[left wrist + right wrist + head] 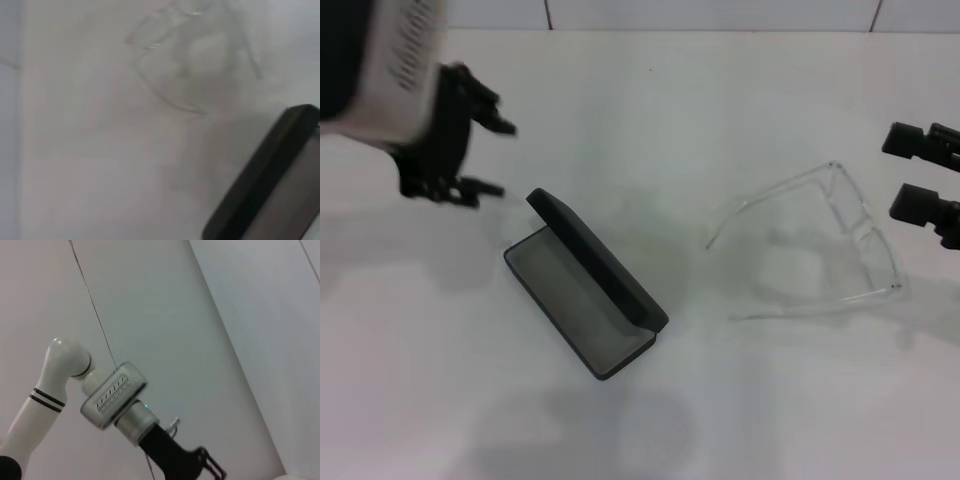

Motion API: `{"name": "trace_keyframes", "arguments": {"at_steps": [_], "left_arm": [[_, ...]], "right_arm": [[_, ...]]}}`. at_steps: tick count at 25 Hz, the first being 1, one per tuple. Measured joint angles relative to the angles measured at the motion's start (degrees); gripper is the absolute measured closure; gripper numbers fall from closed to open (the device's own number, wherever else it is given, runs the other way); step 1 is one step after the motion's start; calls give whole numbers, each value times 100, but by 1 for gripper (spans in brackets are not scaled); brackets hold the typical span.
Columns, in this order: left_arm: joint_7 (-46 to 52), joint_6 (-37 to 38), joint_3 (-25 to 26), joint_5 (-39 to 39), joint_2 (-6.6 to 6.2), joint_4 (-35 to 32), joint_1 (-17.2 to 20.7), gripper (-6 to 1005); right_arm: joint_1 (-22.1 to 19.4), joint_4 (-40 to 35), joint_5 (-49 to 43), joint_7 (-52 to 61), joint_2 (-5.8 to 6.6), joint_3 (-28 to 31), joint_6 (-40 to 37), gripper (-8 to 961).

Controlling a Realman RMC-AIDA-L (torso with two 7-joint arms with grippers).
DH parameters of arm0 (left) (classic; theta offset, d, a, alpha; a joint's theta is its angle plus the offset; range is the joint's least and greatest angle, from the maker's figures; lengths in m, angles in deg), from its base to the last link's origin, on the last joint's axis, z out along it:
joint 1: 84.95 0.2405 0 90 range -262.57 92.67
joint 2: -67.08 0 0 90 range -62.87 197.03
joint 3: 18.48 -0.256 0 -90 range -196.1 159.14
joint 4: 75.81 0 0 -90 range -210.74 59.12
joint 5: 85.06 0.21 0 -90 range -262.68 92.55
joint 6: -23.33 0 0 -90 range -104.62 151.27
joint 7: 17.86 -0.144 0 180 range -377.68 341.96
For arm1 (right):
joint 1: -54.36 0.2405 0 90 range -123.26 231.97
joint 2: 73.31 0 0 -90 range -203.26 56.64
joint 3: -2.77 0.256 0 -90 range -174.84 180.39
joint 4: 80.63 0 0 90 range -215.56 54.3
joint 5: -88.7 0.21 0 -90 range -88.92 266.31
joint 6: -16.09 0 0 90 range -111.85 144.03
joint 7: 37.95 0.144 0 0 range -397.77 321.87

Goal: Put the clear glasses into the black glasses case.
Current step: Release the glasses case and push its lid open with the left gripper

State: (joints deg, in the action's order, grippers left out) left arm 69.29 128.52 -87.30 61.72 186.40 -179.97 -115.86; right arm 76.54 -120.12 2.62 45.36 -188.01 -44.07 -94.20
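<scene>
The black glasses case (605, 268) lies open on the white table, left of the middle, its lid standing up and the grey lining (570, 298) bare. The clear glasses (865, 228) rest on the table to its right, temple arms unfolded towards the case. My left gripper (501, 158) hovers open just beyond the case's far left corner, holding nothing. At the right edge my right gripper (908, 172) is open beside the front of the glasses, apart from them. The left wrist view shows a corner of the case (270, 185) and, faintly, the glasses (192, 55).
The white table (740, 400) stretches around both things, with a tiled wall edge (720, 28) at the back. In the right wrist view the left arm (112, 397) and its black gripper (180, 457) show farther off.
</scene>
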Motion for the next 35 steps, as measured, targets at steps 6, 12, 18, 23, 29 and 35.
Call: {"name": "trace_keyframes", "arguments": {"at_steps": [6,12,18,23,29,35], "left_arm": [[-92,-136,-803,251,30,351,-135,446],[-115,-425,-1534,363,54,476,-10,448],[-74,-703,-2044,471,68,581,101,450],[-74,-1038,-2327,554,81,847,71,451],[-76,-1303,-2515,636,90,1206,-48,453],[-70,-1388,-2644,639,91,1397,-55,455]], "right_arm": [[-55,-55,87,8,67,91,-99,82],[-70,-60,98,35,71,730,-662,82],[-112,-135,102,89,23,972,-865,82],[-143,-157,102,90,2,941,-919,82],[-189,-157,101,89,0,969,-988,82],[-202,-156,100,90,0,967,-989,83]]}}
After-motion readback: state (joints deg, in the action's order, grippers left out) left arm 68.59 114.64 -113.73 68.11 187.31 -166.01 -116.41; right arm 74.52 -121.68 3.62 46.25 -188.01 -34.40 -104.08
